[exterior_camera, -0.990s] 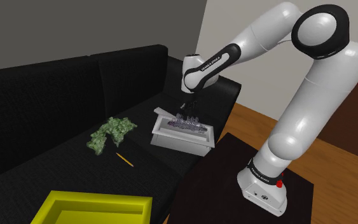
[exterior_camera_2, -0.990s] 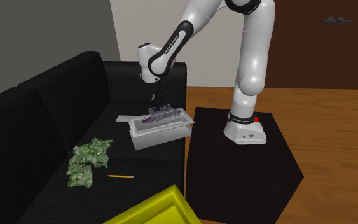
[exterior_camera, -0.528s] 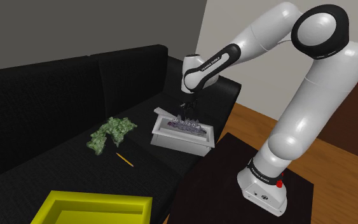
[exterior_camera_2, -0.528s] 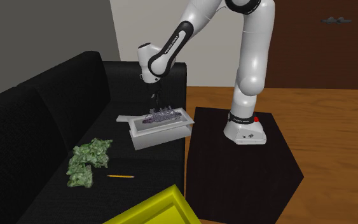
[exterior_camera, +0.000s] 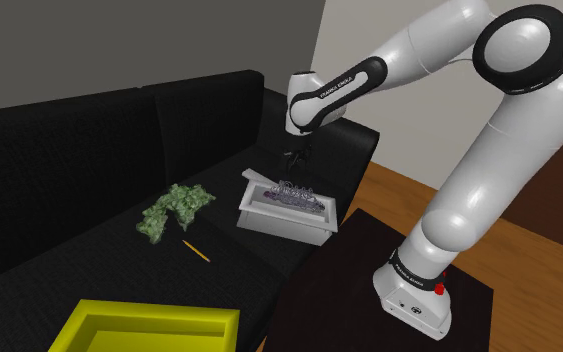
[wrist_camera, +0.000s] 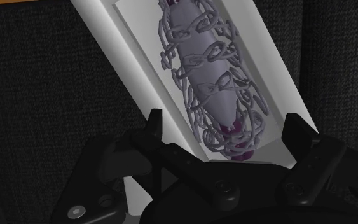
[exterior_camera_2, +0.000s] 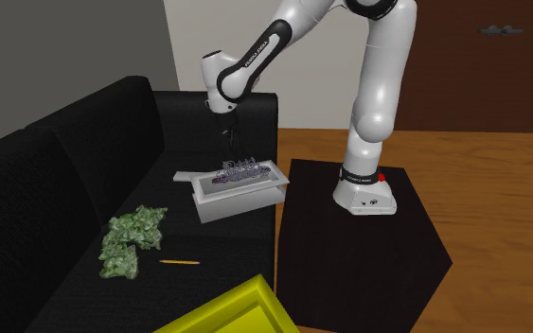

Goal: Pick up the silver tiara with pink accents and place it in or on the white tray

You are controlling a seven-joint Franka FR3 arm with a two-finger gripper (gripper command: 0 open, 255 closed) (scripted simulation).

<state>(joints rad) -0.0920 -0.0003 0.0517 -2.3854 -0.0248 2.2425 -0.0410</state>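
The tiara (exterior_camera: 291, 192) lies in the tray (exterior_camera: 277, 226) on the sofa (exterior_camera: 89, 160), under the hand (exterior_camera: 294, 157); a pencil (exterior_camera: 196, 251) lies to the shoulder view's left.

Yellow bin (exterior_camera: 159, 310) partly below the shoulder view's lower edge, tiara (wrist_camera: 212, 83) tip beyond the wrist view's edge.

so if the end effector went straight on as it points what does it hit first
Probably the tiara lying in the white tray, straight ahead of the open end effector; depth is unclear.

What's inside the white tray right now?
The silver tiara with purplish-pink accents lies lengthwise in the white tray, under the open gripper, which is not gripping it. The tray floor beneath the tiara is covered.
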